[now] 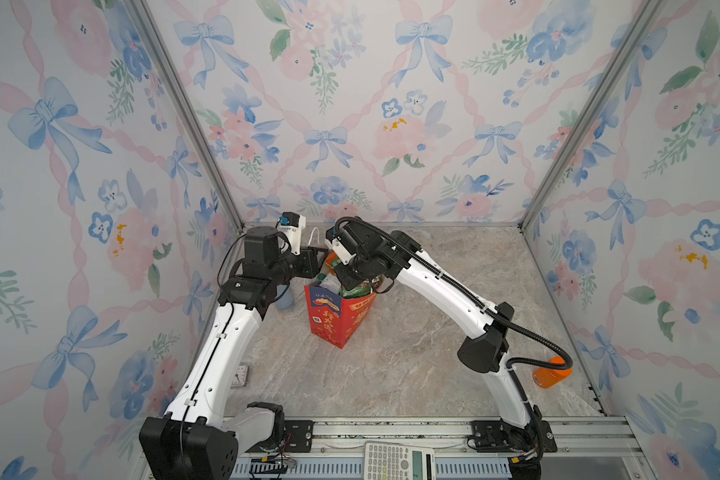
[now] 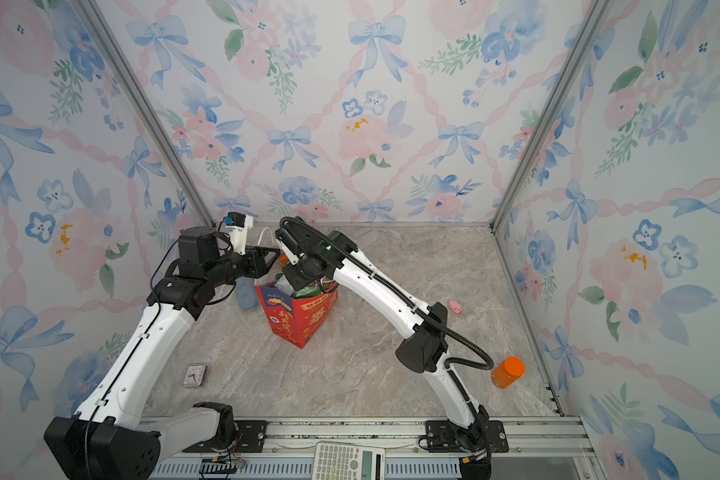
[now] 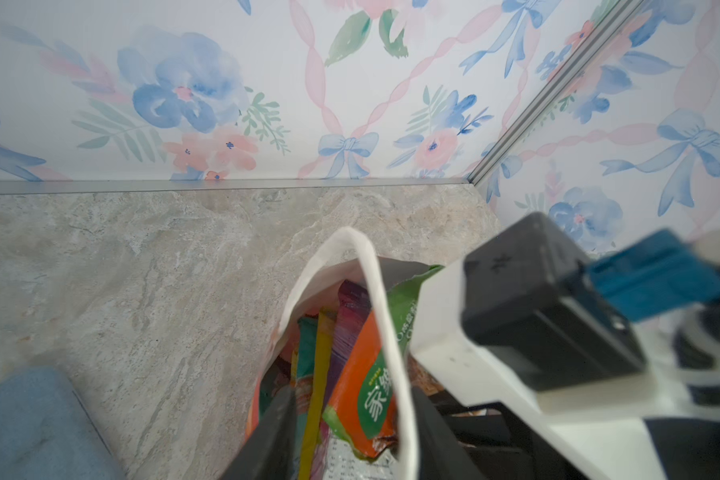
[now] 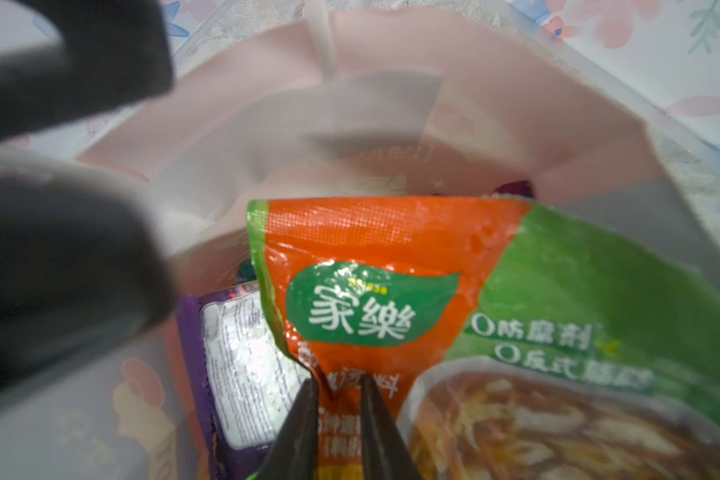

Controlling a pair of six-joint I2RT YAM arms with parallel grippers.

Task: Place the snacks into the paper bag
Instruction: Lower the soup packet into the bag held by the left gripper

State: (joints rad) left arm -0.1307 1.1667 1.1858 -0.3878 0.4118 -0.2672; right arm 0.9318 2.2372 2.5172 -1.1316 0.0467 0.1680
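Left arm [image 1: 221, 345] and right arm [image 1: 445, 291] rise from the near rail and bend inward over the bag [image 1: 327, 320], which stands upright mid-worktop [image 1: 412, 374]. The right jaws, narrowly parted, straddle an orange packet [image 4: 371, 249] among the snacks [image 3: 341, 340] inside the bag. The left jaws stand open astride the bag's white handle [image 3: 373, 282]. Bare worktop lies to the right, and the far wall is near behind.

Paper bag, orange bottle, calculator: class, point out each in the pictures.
paper bag [image 1: 327, 328], a top view, red side wall.
orange bottle [image 2: 508, 372], a top view, its body.
calculator [image 2: 339, 461], a top view, its keypad.
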